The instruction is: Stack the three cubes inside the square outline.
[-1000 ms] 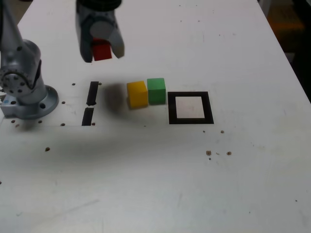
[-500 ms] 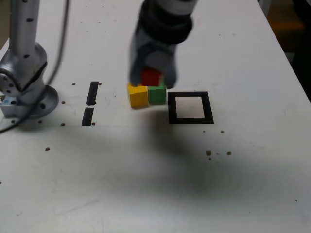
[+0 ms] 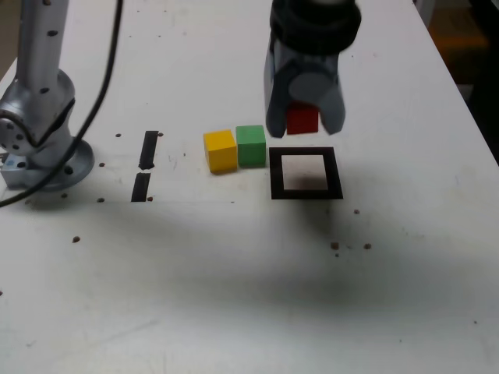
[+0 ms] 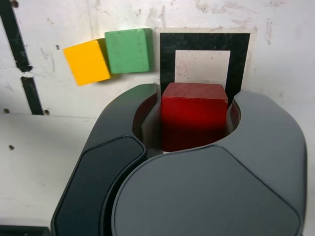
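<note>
Red cube (image 3: 302,119) sits clamped between my jaws, carried clear above the table. In the exterior view my gripper (image 3: 304,123) hangs over the far edge of the square outline (image 3: 306,173), which lies flat on the white table (image 3: 234,296) with its white centre bare. The green cube (image 3: 250,145) and yellow cube (image 3: 221,150) rest on the table side by side to the exterior view's left of the outline, touching or very nearly so, the green one just beside the frame's black border. Two short black strips (image 3: 146,165) lie farther off toward the exterior view's left, near my arm's base (image 3: 43,152).

From the wrist view I see the red cube (image 4: 194,114) pinched squarely between both fingers (image 4: 123,128) of my gripper (image 4: 194,118), with the square outline (image 4: 166,54) beyond it and only partly lined up: the cube covers one border of the frame while most of the white centre shows past it. The green cube (image 4: 128,50) sits right against the frame's outer edge, and the yellow cube (image 4: 87,61) leans slightly askew against the green.

My worry is placement. If I lower from here, I judge the red cube would land on the black border and not inside, so I need to shift over the centre first. The frame looks about twice as wide as the cube, so even with a small twist the cube would fit inside. My outer finger could also clip the green cube on the way down, since it sits so close to the frame.
</note>
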